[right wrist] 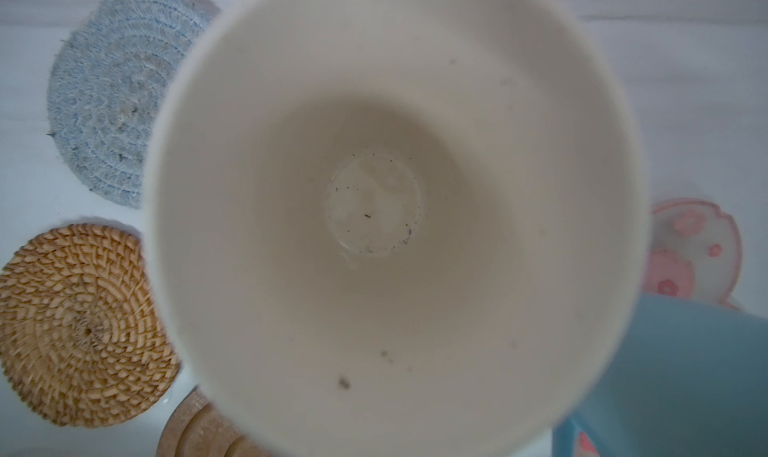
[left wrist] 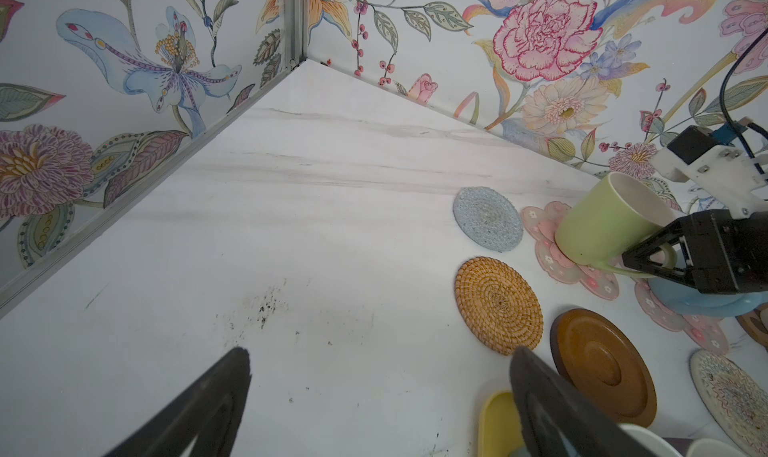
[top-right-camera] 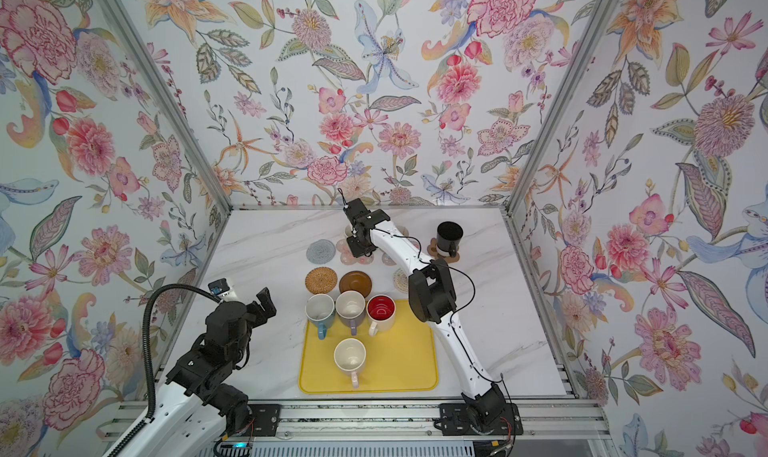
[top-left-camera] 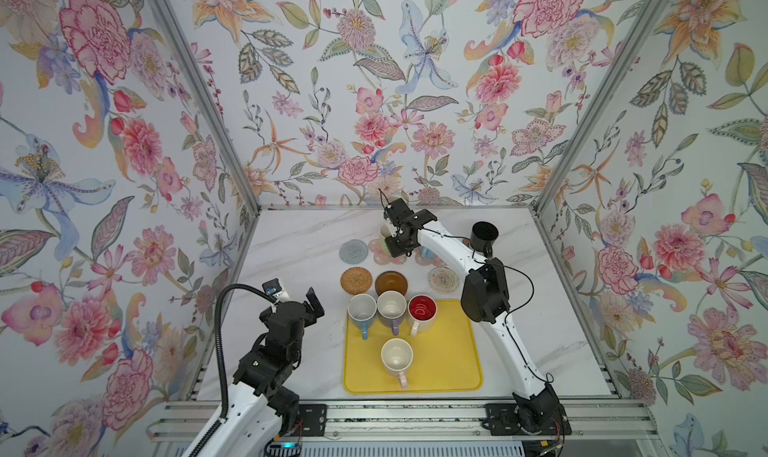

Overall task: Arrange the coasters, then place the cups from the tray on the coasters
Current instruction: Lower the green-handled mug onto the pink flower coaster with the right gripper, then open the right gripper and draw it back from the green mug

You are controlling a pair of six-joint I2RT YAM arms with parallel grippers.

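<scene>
Left wrist view: placing — right tool (left wrist: 658, 263) clenched on the tilted green cup (left wrist: 602, 222) over a pink coaster (left wrist: 542, 234); next, level and release.

Four cups (top-left-camera: 397, 357) on tray (top-left-camera: 449, 363) (coasters (top-left-camera: 356, 280) behind)

Marble table (top-left-camera: 299, 243) holds coasters (top-left-camera: 356, 280) and yellow tray (top-left-camera: 449, 351).
</scene>
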